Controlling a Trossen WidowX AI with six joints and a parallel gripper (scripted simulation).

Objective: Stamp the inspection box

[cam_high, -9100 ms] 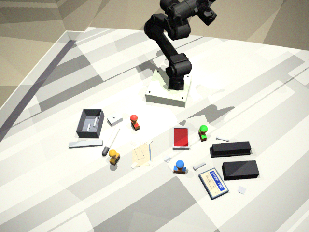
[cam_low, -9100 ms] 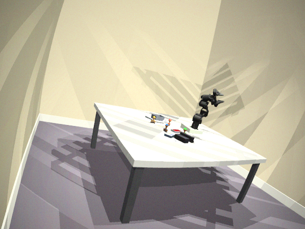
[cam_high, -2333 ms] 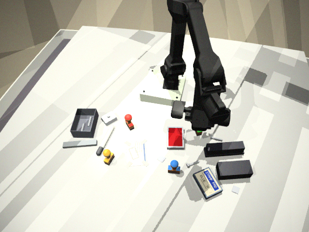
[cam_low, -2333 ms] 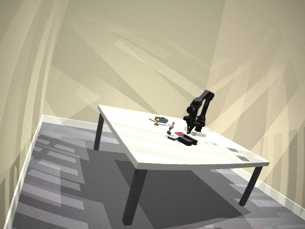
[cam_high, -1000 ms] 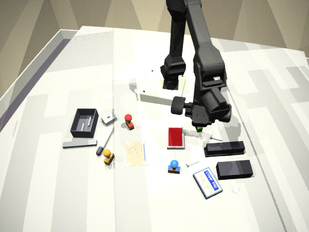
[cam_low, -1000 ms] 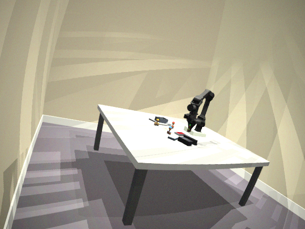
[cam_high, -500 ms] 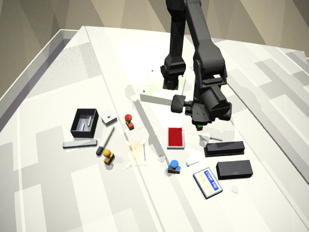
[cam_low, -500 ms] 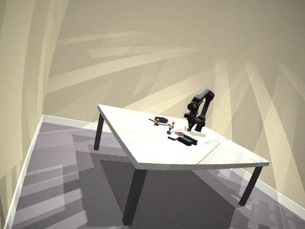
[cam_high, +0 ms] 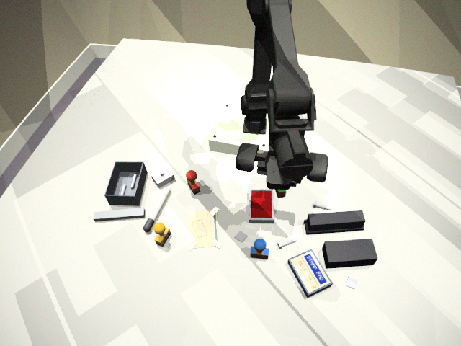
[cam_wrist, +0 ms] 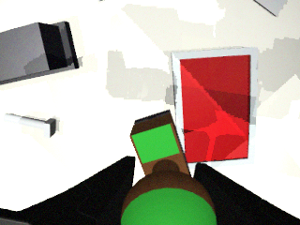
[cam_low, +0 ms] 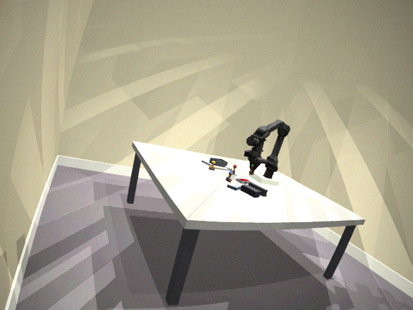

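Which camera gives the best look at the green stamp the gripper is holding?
The wrist view: the green-knobbed stamp fills the foreground, its base beside the red ink pad, not yet over it. The top view shows only a green sliver under the gripper. The exterior view shows a tiny green speck.

A white, square-topped table (cam_low: 213,200) on dark grey legs stands on a grey-violet patterned floor (cam_low: 80,213), edged by white skirting, before beige walls (cam_low: 166,66) streaked with pale light.
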